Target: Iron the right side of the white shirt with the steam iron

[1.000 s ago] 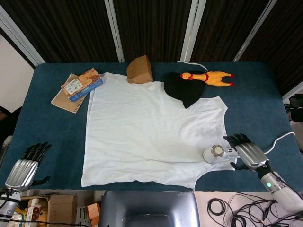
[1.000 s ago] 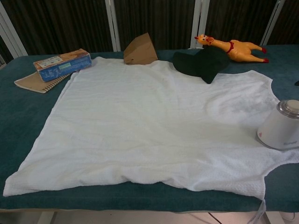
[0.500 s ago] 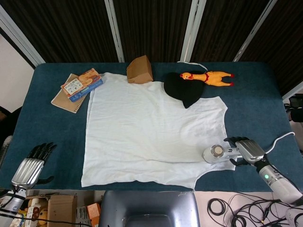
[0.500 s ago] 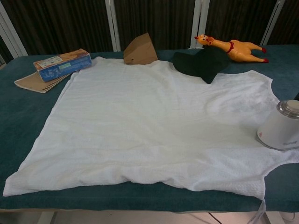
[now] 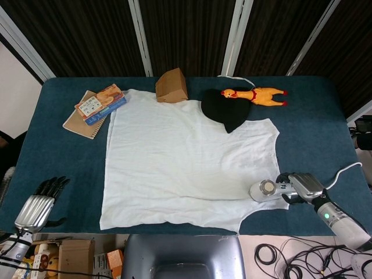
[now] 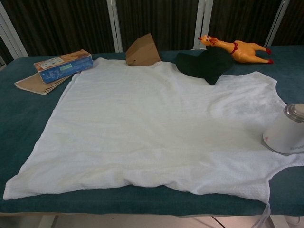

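Head view: right hand (image 5: 303,187) grips the steam iron (image 5: 268,189) by its handle, fingers wrapped round it. Iron sits just ahead of those fingers, on the near right edge of the white shirt (image 5: 186,157), below the armhole. The shirt's right side beyond the fingertips looks untouched, so the ironing seems barely begun, with nearly the whole pass left. Left hand (image 5: 36,208) holds nothing, fingers apart and extended, at the near table (image 5: 52,151) edge, well apart from the shirt. Versus a second ago: right hand has dropped lower and closed on the handle; left hand has shifted slightly right.

Chest view: neither hand shows, so finger state can't be told here. Iron (image 6: 286,130) stands on the shirt (image 6: 156,123) at the right frame edge, tipped and shifted slightly right of before. Shirt unchanged.
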`<state>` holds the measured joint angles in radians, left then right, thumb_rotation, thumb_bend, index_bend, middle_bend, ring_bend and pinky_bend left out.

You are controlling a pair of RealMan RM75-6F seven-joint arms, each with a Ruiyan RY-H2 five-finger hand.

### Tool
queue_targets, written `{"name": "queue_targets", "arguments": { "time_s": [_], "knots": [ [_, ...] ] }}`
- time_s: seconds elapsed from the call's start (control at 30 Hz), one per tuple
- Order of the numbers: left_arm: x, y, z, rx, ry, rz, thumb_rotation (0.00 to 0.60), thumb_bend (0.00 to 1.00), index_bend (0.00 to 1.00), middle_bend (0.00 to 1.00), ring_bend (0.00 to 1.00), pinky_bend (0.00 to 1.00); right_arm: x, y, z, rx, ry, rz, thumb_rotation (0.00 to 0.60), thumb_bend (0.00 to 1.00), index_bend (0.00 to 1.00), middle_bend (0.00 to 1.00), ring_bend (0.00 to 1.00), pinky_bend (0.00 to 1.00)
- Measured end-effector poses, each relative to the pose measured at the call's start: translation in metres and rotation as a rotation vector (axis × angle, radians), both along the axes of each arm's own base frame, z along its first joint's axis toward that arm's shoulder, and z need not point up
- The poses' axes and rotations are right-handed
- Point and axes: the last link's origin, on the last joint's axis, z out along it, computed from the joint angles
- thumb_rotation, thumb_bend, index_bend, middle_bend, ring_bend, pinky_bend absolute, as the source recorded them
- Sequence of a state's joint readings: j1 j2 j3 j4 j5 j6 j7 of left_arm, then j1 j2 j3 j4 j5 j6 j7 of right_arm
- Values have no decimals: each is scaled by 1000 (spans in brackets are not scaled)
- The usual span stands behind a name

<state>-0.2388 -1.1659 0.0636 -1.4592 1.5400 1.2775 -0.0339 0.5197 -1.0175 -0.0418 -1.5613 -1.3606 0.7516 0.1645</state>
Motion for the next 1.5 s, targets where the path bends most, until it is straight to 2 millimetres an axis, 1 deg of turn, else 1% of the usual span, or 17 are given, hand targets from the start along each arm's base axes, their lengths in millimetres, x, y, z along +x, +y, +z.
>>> {"name": "queue_targets", "arguments": {
  "time_s": [0.1,0.33,0.43,0.77,0.87,1.07,1.2,1.27,1.33,1.37,1.43,1.5],
  "knots": [
    [0,0,0,1,2,1,600,62,72,55,0,96,-2,1,0,4,9,-8,600,369,370,315,301,385],
    [0,-1,1,-2,2,4,600,62,72,55,0,95,-3,3,0,12,21,-14,600,370,418,357,353,448],
    [0,-1,1,-4,1,6,600,62,72,55,0,96,-4,3,-1,18,28,-20,600,370,422,362,358,455],
    [-2,-2,3,-5,0,15,600,62,72,55,0,95,-7,2,-9,39,37,-39,600,370,455,399,393,495],
    [-2,-2,3,-5,0,15,600,62,72,56,0,95,-7,1,-10,41,36,-40,600,374,482,426,421,520],
    [-3,-1,4,-4,0,18,600,62,72,56,0,96,-7,4,-11,48,40,-34,600,444,601,545,553,630],
    [-3,-2,5,-4,0,20,600,62,72,55,0,95,-8,5,-12,52,49,-32,600,516,690,637,639,702],
    [-3,-2,5,-5,-1,20,600,62,72,56,0,96,-10,4,-14,53,52,-35,600,576,759,708,708,752],
    [-3,-3,6,-4,-1,21,600,62,72,56,0,96,-11,4,-17,49,50,-38,600,609,824,773,771,799],
    [-3,-3,6,-4,-1,21,600,62,72,56,0,96,-11,3,-19,46,47,-38,600,615,853,801,799,823],
    [-4,-3,7,-1,-1,24,600,62,72,56,0,95,-12,2,-24,28,29,-38,600,626,941,883,880,901],
    [-5,-3,7,0,-2,26,600,62,72,56,0,96,-13,1,-28,4,-1,-44,600,644,985,930,927,946]
  ]
}}
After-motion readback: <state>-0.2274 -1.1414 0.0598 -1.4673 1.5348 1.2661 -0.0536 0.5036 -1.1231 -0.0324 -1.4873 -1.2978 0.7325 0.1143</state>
